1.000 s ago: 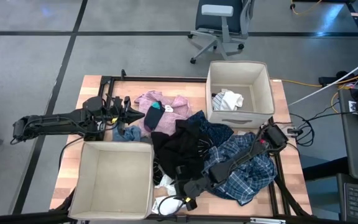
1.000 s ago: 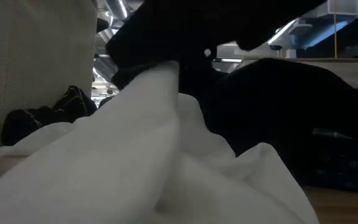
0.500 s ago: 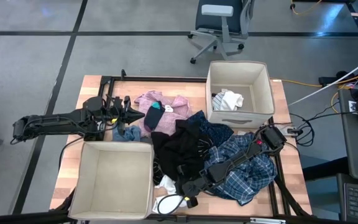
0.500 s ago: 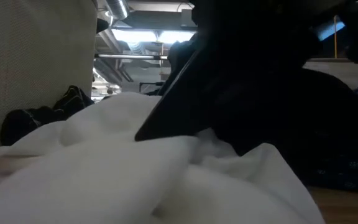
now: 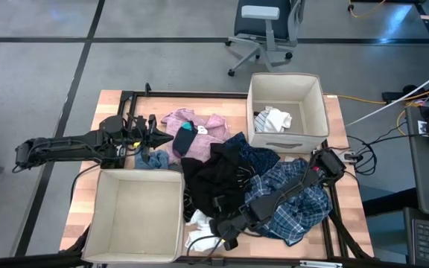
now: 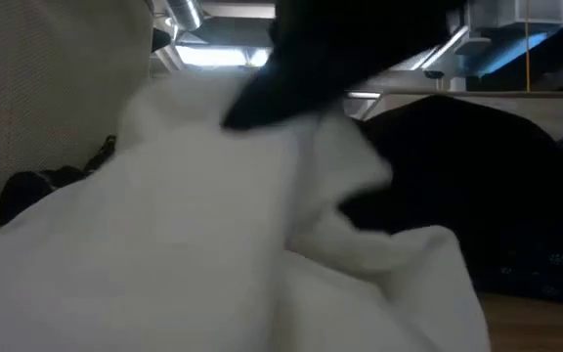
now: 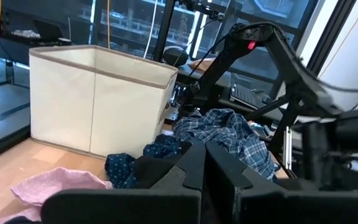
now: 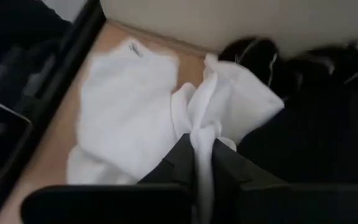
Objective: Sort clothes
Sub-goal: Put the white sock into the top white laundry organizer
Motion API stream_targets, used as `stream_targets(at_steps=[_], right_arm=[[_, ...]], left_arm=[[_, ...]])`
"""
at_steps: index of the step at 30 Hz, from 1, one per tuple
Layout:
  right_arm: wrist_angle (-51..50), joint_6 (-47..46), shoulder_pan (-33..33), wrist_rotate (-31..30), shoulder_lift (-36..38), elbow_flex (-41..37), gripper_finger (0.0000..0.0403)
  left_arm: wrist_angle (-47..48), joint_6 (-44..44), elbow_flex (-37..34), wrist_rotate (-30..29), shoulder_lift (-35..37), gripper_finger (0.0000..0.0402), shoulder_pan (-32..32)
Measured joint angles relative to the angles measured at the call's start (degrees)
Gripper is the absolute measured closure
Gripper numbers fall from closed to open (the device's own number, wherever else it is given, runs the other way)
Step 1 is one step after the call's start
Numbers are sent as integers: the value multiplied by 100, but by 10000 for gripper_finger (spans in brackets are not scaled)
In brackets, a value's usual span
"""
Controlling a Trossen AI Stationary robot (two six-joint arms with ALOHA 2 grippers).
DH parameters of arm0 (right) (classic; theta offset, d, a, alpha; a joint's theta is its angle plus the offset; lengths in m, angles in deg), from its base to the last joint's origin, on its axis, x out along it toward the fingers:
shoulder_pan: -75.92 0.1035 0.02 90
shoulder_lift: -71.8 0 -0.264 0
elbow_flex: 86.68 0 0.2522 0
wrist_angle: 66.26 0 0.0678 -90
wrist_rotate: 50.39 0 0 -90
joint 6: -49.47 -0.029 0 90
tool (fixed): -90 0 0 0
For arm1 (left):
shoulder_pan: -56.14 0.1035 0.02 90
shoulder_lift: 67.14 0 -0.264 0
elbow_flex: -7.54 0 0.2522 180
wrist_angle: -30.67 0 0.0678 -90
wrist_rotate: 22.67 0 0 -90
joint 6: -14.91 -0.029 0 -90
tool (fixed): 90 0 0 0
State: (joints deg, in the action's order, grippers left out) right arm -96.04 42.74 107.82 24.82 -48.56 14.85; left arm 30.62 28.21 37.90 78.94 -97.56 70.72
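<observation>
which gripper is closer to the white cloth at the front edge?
Right. The right gripper is shut on the white cloth. The left gripper is far off, by the pink patterned top.

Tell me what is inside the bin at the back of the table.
The back bin holds one white-and-dark bundle of cloth against its left wall; the floor beside it is bare. Anything beneath the bundle is hidden.
</observation>
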Motion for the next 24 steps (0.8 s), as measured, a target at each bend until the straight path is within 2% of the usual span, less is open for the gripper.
stream_targets(at_steps=[6,12,19,24], right_arm=[[-1402,-30,2,-57,0,866,392],[-2481,-79,71,-712,221,1605,381],[-3058,-376,116,-1305,908,1748,386],[-3620,-686,24,-2108,1228,1761,377]], left_arm=[[3,-2,2,0,-10,400,2],[18,2,2,0,-9,400,2],[41,13,2,0,-7,400,2],[38,2,2,0,-7,400,2]])
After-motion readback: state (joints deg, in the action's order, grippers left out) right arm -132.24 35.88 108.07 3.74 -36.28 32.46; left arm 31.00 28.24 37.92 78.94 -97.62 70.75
